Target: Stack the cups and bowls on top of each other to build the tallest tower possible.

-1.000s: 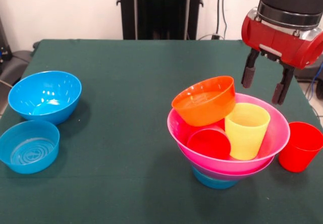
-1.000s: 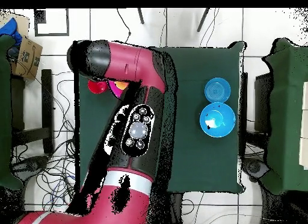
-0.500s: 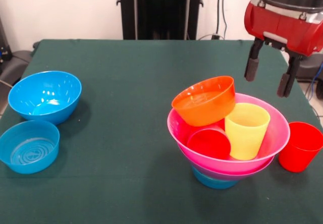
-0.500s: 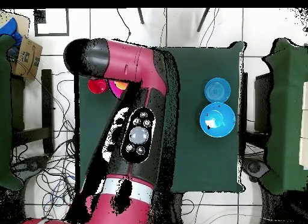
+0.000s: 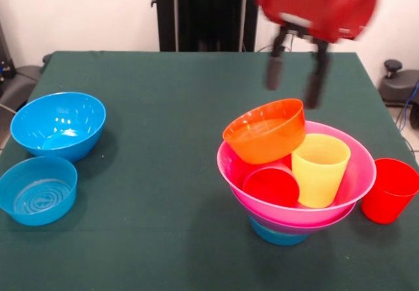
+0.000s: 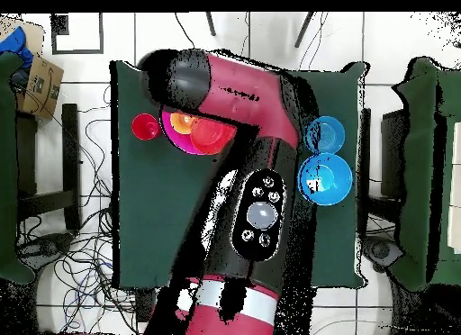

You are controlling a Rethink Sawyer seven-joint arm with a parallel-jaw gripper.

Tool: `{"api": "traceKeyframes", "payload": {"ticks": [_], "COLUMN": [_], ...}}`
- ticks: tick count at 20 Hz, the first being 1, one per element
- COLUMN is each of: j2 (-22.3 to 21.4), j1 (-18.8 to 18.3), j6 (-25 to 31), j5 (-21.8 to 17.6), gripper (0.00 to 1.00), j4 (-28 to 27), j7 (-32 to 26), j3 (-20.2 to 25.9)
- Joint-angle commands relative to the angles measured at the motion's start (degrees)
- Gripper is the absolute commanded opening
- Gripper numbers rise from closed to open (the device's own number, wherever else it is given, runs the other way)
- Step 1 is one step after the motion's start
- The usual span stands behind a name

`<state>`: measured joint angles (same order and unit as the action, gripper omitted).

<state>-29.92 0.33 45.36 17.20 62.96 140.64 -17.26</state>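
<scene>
Facing the robot, the front view shows the pincer (image 5: 294, 89) hanging empty with its fingers spread, above and just behind the orange bowl (image 5: 265, 131). That bowl sits tilted on the far rim of the pink bowl (image 5: 357, 183), leaning against the yellow cup (image 5: 319, 170), which stands upright inside the pink bowl. A red cup (image 5: 271, 187) lies on its side in there too, open mouth toward the camera. The pink bowl nests in a purple bowl (image 5: 327, 222), only its rim visible, over a small blue bowl (image 5: 278, 236) at the bottom. This is the tower so far. A second red cup (image 5: 389, 190) stands on the tabletop (image 5: 177, 173) just beside the tower, apart from it. Well away at the other side are a deep blue bowl (image 5: 59, 124) and a shallower blue one (image 5: 37, 189), both loose.

Looking down in the overhead view, the arm (image 6: 248, 124) covers much of the tower; the pink bowl's contents (image 6: 194, 129) peek out, with the loose red cup (image 6: 145, 127) beside them and the two blue bowls (image 6: 324, 160) across the tabletop.

By my judgement the task is partway done: a base of nested bowls exists, but the cups and orange bowl sit jumbled rather than stacked, and three pieces are not yet added. No lime bowl is visible.
</scene>
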Motion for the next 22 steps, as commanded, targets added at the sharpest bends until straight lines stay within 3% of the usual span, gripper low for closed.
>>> {"api": "traceKeyframes", "payload": {"ticks": [1,22], "j2": [0.23,-3.52], "j1": [-5.3,-15.34], "j6": [-5.02,-8.0], "j5": [-6.26,-15.73], "gripper": [1.0,1.0], "j4": [7.28,14.76], "j7": [-13.47,-20.04], "j3": [9.69,21.3]}}
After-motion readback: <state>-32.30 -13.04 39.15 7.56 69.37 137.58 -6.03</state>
